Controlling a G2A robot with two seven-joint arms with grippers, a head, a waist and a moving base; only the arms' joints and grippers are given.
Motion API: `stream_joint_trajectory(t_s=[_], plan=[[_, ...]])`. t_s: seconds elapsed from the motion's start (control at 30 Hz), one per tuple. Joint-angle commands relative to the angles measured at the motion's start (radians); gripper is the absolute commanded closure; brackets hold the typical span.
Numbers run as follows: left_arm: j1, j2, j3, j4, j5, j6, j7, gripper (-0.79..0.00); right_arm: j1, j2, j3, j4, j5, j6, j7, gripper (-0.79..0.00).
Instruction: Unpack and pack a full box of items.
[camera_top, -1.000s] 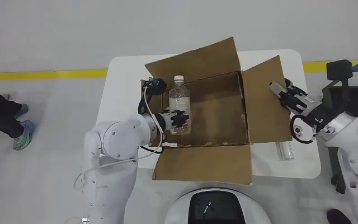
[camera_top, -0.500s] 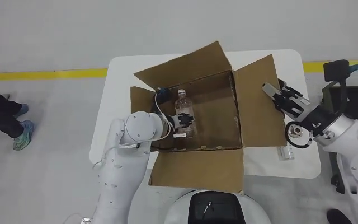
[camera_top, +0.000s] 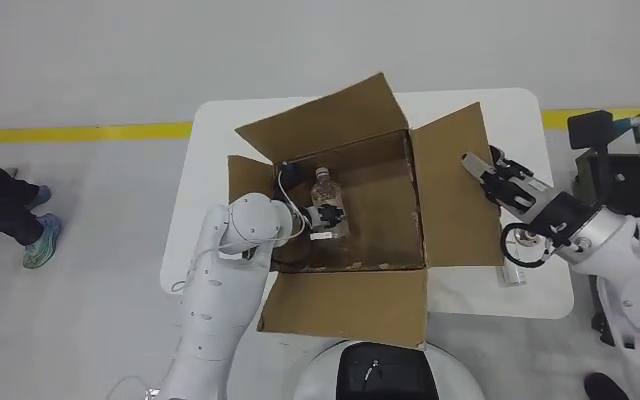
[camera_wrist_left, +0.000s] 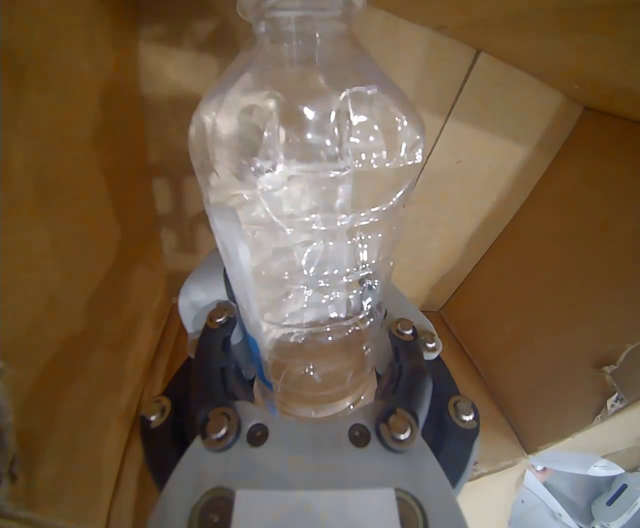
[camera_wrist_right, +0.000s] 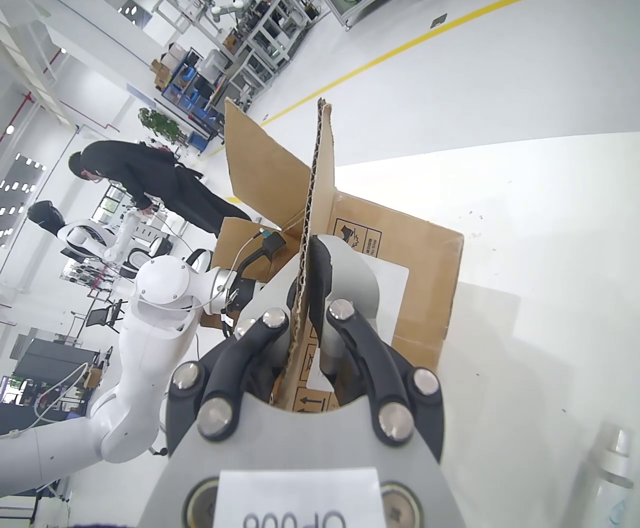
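An open cardboard box (camera_top: 385, 205) stands in the middle of the white table (camera_top: 500, 110). My left gripper (camera_top: 325, 217) is inside it near the left wall, opening to let go of a clear plastic water bottle (camera_top: 325, 200). In the left wrist view the bottle (camera_wrist_left: 305, 200) stands out from the left gripper (camera_wrist_left: 310, 327) above the box floor, its cap end cut off. My right gripper (camera_top: 482, 165) is at the box's right flap (camera_top: 455, 190). The right gripper (camera_wrist_right: 302, 270) is shut on that flap's edge (camera_wrist_right: 312, 190), one finger on each side.
A small clear bottle (camera_top: 512, 268) lies on the table right of the box, also seen as a small bottle (camera_wrist_right: 612, 465) in the right wrist view. The box's front flap (camera_top: 345, 305) hangs over the table's near edge. The back flap (camera_top: 320, 115) stands up.
The bottle has gone lower into the box with my left gripper. The right gripper has moved left with the right flap, raising it, and the box has shifted slightly left.
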Motion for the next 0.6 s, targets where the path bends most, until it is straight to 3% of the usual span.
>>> stream_joint_trajectory(t_s=[0.0,0.33,0.57], plan=[[-0.002,0.002,0.005,-0.001,-0.003,-0.001,-0.001,-0.785,0.001,0.001,-0.003,0.005,-0.005,-0.002,0.002,0.0],[-0.005,0.015,0.004,-0.019,0.002,0.004,0.004,-0.785,-0.026,0.01,-0.016,0.088,-0.073,-0.026,0.012,0.0],[0.009,0.029,-0.015,-0.133,0.017,-0.023,-0.005,-0.785,-0.055,0.018,-0.01,0.174,-0.199,-0.095,-0.035,0.0]])
